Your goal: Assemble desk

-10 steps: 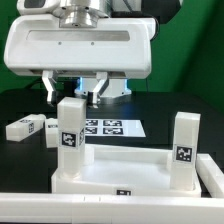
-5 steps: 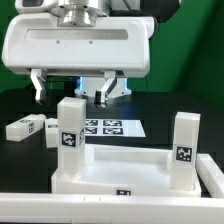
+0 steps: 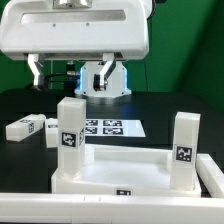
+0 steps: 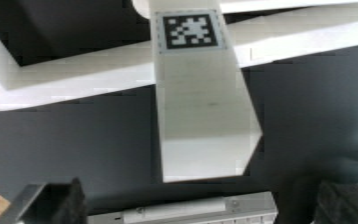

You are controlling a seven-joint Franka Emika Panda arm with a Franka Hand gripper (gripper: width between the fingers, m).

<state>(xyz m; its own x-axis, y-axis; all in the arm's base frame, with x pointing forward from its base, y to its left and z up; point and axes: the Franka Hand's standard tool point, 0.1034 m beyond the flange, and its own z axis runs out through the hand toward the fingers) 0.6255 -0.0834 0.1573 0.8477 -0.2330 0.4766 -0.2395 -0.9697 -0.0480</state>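
Nearest the camera, the white tabletop (image 3: 120,172) is lying flat with its raised rim upward, well below the fingers (image 3: 103,74). Two legs are standing upright on it. The first leg (image 3: 70,128) is standing straight beneath the gap between the fingers, apart from both, with a tag facing the camera. The wrist view is showing it (image 4: 202,100) centred between the two dark fingers (image 4: 48,203), a tag on its side, with the tabletop's rim (image 4: 60,78) running beside it. The second leg (image 3: 184,148) is standing toward the exterior view's right, well outside the fingers' span.

Farther back, on the black table (image 3: 170,105), a loose leg (image 3: 22,127) is lying on its side, low and out beyond the finger on the exterior view's left. The marker board (image 3: 112,128) is lying flat, below the finger on the exterior view's right and behind the first leg.

Above all this the gripper (image 3: 70,72) is hanging with its fingers spread wide apart, gripping nothing.
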